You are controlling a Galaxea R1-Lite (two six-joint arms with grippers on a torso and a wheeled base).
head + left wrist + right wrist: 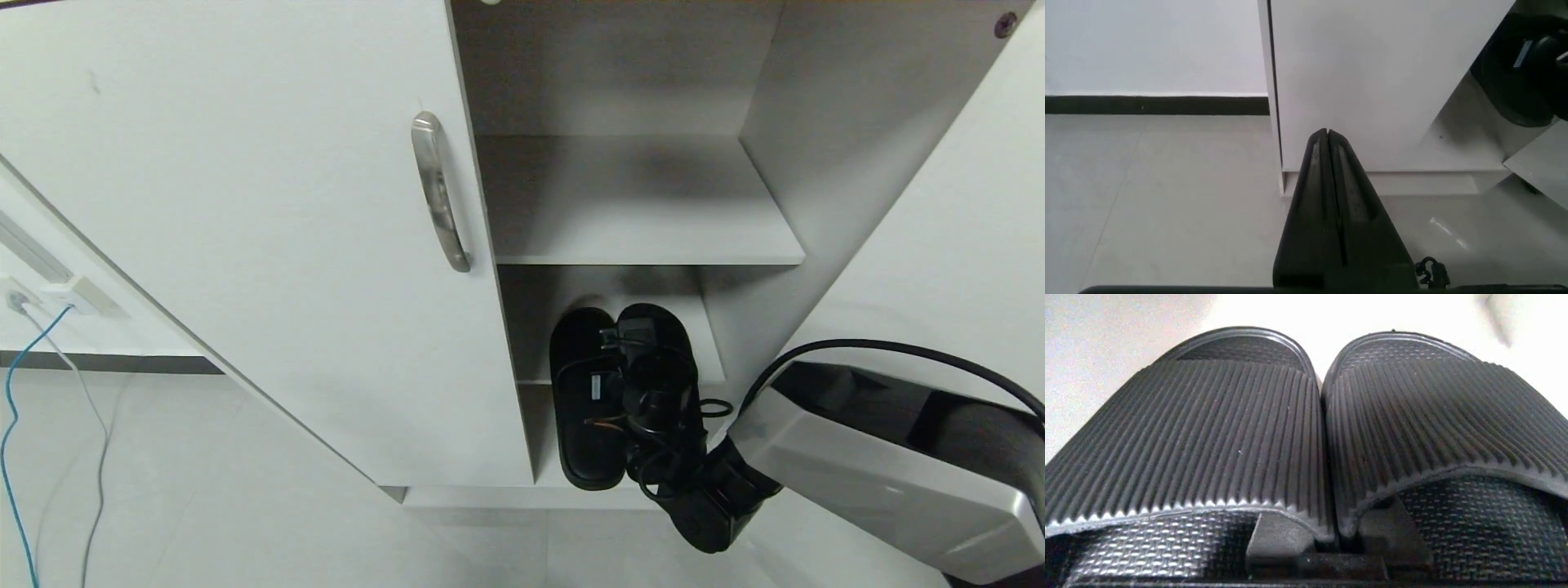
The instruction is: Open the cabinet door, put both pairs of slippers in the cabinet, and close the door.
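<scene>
A pair of black slippers (586, 408) is being carried side by side into the cabinet below the middle shelf, heels sticking out past the front edge. My right gripper (627, 333) reaches in over them. In the right wrist view its fingers (1282, 539) sit under the two ribbed straps (1208, 433), one in each slipper, clamping the adjoining inner edges, so the right gripper (1337, 539) is shut on the pair. My left gripper (1327, 135) hangs shut and empty above the floor in front of the cabinet's lower corner. The slippers (1527, 73) show dark inside the cabinet from there.
The cabinet's left door (245, 204) is closed, with a metal handle (439, 192). The right door (963, 229) stands swung open. A bare middle shelf (637, 212) lies above the slippers. Cables (16, 425) run from a wall socket (16, 298) down to the tiled floor at left.
</scene>
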